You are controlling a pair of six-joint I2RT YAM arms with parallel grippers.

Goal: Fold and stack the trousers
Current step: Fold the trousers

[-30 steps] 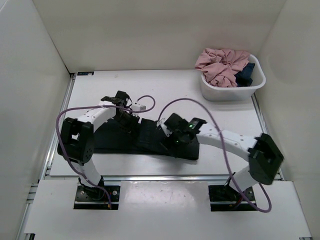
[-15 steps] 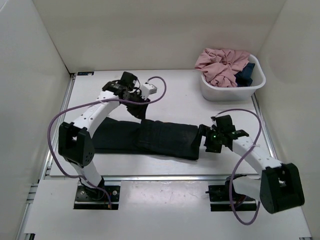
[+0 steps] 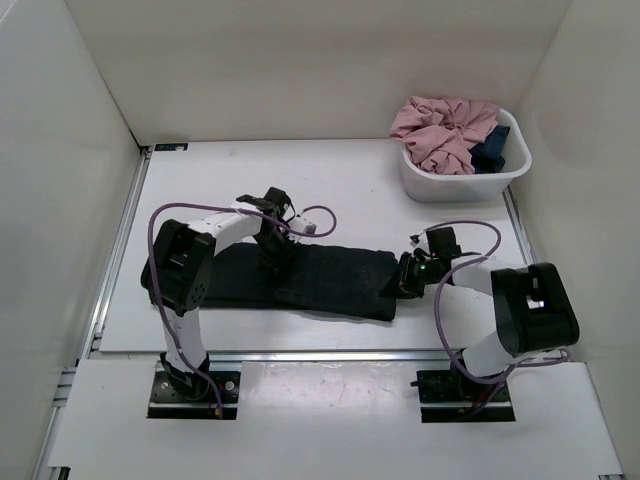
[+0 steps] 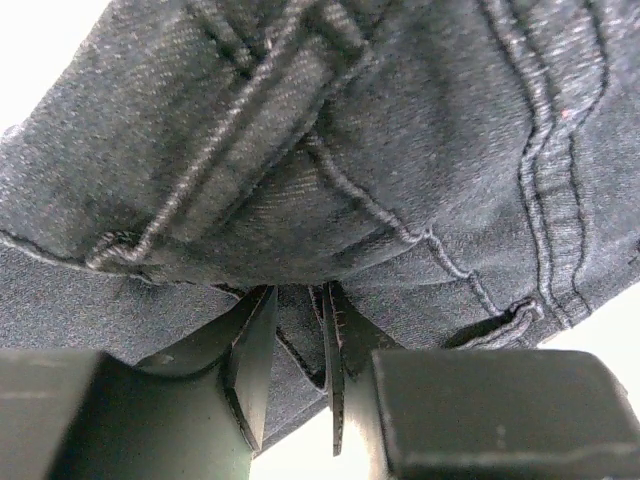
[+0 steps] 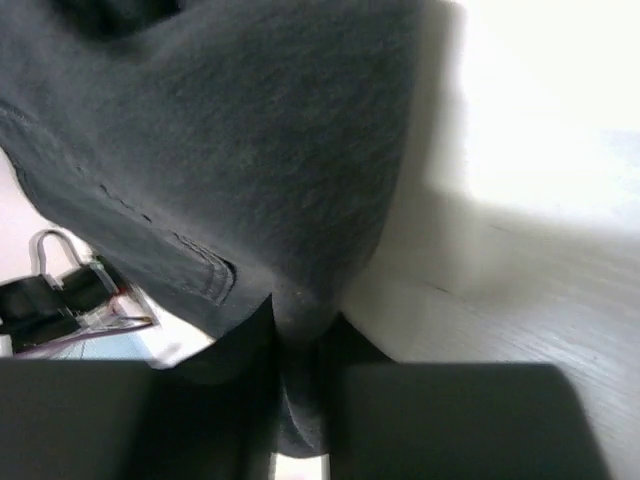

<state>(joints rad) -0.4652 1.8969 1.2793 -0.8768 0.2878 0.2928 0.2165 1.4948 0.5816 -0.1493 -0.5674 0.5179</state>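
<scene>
Nearest the arm bases, the trousers (image 3: 320,278) lie on the bench (image 3: 200,190) as one long dark band running left to right, the legs apparently laid one over the other, so the lengthwise fold looks done. The right hand (image 3: 405,277) sits at the band's right end, and its wrist view shows the jaws drawn narrow with a bulge of black cloth pinched between them. The left hand (image 3: 275,248) is a little farther back, on the far edge of the band left of centre; its fingers (image 4: 250,345) stand close together with the seamed fabric lying beneath them, so it seems to be resting on the trousers without holding them. With only the right hand gripping, I judge the step in hand to be the crosswise fold that would shorten the band. That fold and the stacking are not yet done. At the far right a white tub (image 3: 450,185) holds a pink garment (image 3: 440,130) and a dark blue cloth (image 3: 492,145), well apart from the trousers.
</scene>
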